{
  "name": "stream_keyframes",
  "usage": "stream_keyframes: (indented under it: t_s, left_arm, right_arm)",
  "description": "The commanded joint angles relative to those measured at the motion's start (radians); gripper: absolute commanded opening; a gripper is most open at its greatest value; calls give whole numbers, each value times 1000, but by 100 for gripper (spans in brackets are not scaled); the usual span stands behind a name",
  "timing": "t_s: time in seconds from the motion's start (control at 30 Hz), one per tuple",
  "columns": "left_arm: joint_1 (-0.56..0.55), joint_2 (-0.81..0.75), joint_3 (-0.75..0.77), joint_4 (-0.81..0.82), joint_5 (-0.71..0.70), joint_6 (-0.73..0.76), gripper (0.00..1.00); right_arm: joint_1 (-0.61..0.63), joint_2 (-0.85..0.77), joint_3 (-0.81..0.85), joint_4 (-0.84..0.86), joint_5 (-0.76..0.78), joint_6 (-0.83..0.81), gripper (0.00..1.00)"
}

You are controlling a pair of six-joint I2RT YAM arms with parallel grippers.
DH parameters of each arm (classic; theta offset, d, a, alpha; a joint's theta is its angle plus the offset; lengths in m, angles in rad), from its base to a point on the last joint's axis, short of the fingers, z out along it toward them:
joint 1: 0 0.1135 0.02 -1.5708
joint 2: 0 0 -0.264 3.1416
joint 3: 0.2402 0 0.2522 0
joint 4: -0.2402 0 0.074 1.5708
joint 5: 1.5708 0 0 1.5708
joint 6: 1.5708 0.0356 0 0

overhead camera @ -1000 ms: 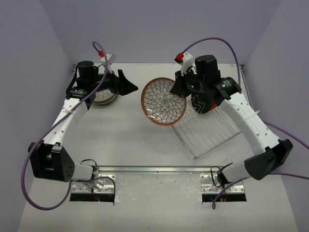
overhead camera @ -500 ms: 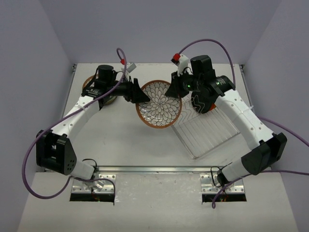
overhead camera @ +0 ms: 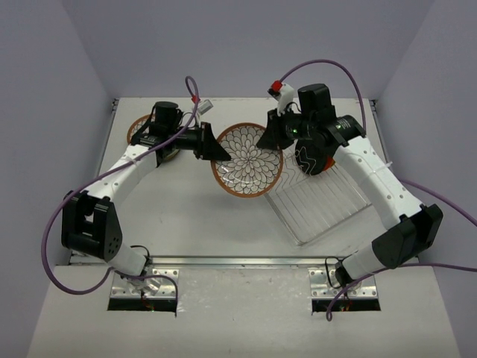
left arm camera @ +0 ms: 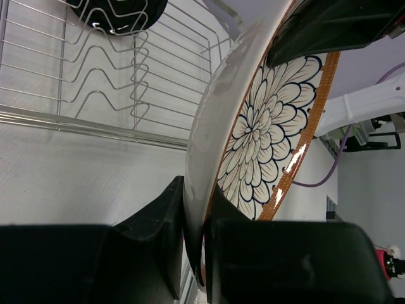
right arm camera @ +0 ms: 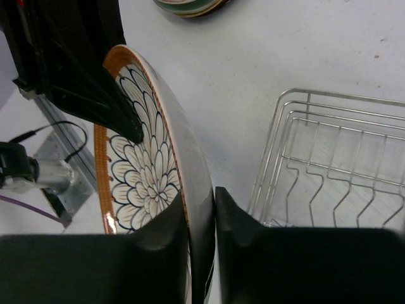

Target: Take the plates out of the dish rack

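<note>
From above, the patterned plate (overhead camera: 247, 159) hung clear of the desk (overhead camera: 194, 216), between the rack (overhead camera: 328, 205) on the right and a stack of plates (overhead camera: 139, 127) at the far left, which was partly hidden under the left arm. The left claw (overhead camera: 221, 154) met its left rim and the right claw (overhead camera: 276, 139) its right rim. This looked like a handover, most likely because the stack sat on the left arm's side and out of easy reach for the right one. In the left wrist view, the left claw was nearly closed and pinched the plate's rim, with one finger (left arm camera: 166, 218) on the plain grey back and the other on the flowered face. The plate was held face up so that its thin rim fitted the narrow gap. Behind it was the wire rack, with a black plate (left arm camera: 120, 9) upright in its dividers. In the right wrist view, the right claw was just as narrow and clasped the opposite rim, one finger (right arm camera: 169, 228) against the flowered face and the other against the pale underside. How firmly it pressed could not be told. The left claw's dark bulk showed at the far rim, with the rack to the right and the stack at the top edge.
</note>
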Motion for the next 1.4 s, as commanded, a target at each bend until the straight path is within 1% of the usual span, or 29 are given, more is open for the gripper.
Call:
stream_keyframes:
  t_s: [0.0, 0.03, 0.1, 0.13, 0.17, 0.2, 0.23, 0.3, 0.37, 0.4, 0.5, 0.57, 0.67, 0.77, 0.9, 1.07, 1.13, 1.3, 1.37]
  left_arm:
    - [55, -1, -1, 72, 86, -67, 0]
    - [92, 3, -2, 100, 97, -95, 0]
    - [170, 26, 20, 89, 113, -122, 0]
    - [218, 43, 42, 72, 113, -118, 0]
    - [278, 56, 63, 18, 98, -90, 0]
    - [284, 72, 86, 12, 83, -86, 0]
    - [345, 102, 126, -42, 63, -61, 0]
    - [442, 154, 186, -89, 12, -53, 0]
    - [549, 211, 261, -177, -51, -11, 0]
    - [570, 250, 317, -202, -103, 3, 0]
    - [654, 329, 419, -272, -177, 39, 0]
    - [680, 389, 486, -302, -220, 54, 0]
    - [701, 474, 562, -365, -239, 58, 0]
    - [709, 520, 557, -346, -235, 38, 0]
    - [710, 544, 532, -308, -237, 19, 0]
    - [718, 581, 537, -290, -232, -1, 0]
    - [720, 602, 543, -290, -231, -6, 4]
    - [729, 626, 542, -286, -229, -17, 29]
    - [731, 629, 539, -287, -233, -17, 35]
  right_arm:
    - [-15, -34, 29, 139, -35, 65, 54]
    - [-18, -38, 22, 139, -23, 69, 75]
    - [-23, -43, 15, 136, 10, 71, 91]
    - [-27, -48, 13, 136, 31, 72, 97]
    - [-36, -55, 6, 135, 54, 72, 99]
    - [-37, -56, 5, 136, 56, 72, 99]
    - [-48, -66, -2, 135, 74, 70, 99]
    - [-65, -80, -17, 134, 96, 62, 99]
    - [-74, -94, -43, 134, 135, 43, 99]
    - [-75, -106, -51, 130, 161, 23, 99]
    - [-78, -130, -95, 128, 202, -8, 99]
    - [-78, -148, -113, 130, 220, -28, 99]
    - [-80, -156, -133, 131, 228, -39, 99]
    - [-79, -151, -130, 128, 226, -39, 99]
    - [-80, -146, -124, 124, 225, -43, 99]
    - [-80, -136, -118, 115, 217, -43, 99]
    - [-80, -130, -113, 109, 211, -43, 99]
    - [-80, -117, -91, 91, 207, -48, 99]
    - [-80, -113, -83, 88, 208, -49, 99]
